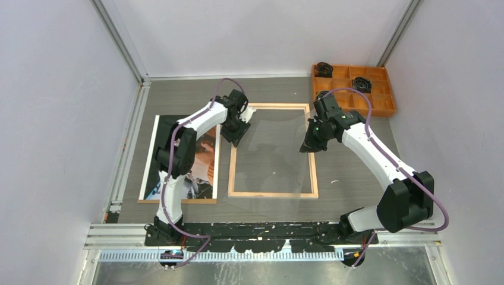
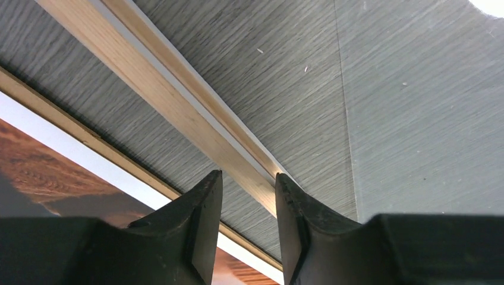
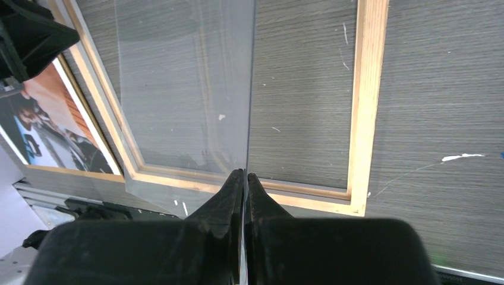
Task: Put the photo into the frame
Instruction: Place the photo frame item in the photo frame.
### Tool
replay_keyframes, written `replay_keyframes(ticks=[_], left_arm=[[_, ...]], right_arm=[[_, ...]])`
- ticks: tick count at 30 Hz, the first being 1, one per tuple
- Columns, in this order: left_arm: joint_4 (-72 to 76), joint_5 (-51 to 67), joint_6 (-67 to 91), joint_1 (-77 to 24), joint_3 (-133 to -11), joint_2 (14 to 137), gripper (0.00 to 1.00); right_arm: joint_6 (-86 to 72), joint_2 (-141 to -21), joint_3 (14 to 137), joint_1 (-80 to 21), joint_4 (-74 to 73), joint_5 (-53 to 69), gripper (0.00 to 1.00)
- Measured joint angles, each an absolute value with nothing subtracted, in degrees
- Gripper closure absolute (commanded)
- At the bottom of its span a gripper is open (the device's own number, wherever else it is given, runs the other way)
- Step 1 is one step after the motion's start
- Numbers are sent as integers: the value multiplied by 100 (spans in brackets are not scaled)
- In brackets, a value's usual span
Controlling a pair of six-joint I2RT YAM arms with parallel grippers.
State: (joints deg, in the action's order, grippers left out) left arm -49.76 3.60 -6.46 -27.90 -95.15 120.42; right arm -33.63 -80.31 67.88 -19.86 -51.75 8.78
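Lying wood-side up in the middle of the table (image 1: 356, 178), the frame (image 1: 273, 194) is waiting to be filled, and the clear sheet (image 3: 190, 89) is hanging over it at a slant. The photo (image 1: 207, 160) is resting face up on a brown board (image 1: 178, 201) just left of the frame, apart from it. The right gripper (image 3: 244, 173) is pinching the sheet's edge, fingers pressed together on it. The left gripper (image 2: 246, 178) is straddling the frame's left rail with jaws apart. Seating the sheet well is looking like a matter of lowering it flat, all 4 edges inside the rails, while the left jaws are steadying the rail. The left arm is covering part of the photo, and the sheet's far corners are hard to trace, so it is perhaps touching 1 rail.
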Motion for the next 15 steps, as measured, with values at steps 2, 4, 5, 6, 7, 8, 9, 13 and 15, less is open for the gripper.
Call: replay_keyframes(ticks=[2,4,5,6,7,8,9,13,15], left_arm=[[-4945,408,-657,-2803,-9478,12042,70],[-4936,405,-672,-2812,-9467,12040,77],[-4936,410,-668,-2812,-9467,12038,81],[-4936,414,-666,-2812,-9467,12036,83],[-4930,401,-670,-2812,-9461,12033,84],[-4925,395,-683,-2812,-9456,12031,85],[-4912,399,-701,-2812,-9445,12029,85],[-4853,395,-805,-2814,-9382,11994,90],[-4812,395,-862,-2838,-9341,11966,94]], right_arm=[[-3430,-7959,6744,-1986,-5105,939,95],[-3487,-7876,6678,-1986,-5024,996,95],[-3514,-7846,6646,-1986,-4993,1022,95],[-3568,-7797,6580,-1986,-4934,1063,95],[-3621,-7756,6512,-1986,-4877,1103,95],[-3662,-7714,6447,-1986,-4825,1138,95],[-3730,-7669,6361,-1986,-4766,1177,95],[-3972,-7459,6036,-1990,-4491,1323,96],[-4119,-7391,5918,-2021,-4372,1367,96]])
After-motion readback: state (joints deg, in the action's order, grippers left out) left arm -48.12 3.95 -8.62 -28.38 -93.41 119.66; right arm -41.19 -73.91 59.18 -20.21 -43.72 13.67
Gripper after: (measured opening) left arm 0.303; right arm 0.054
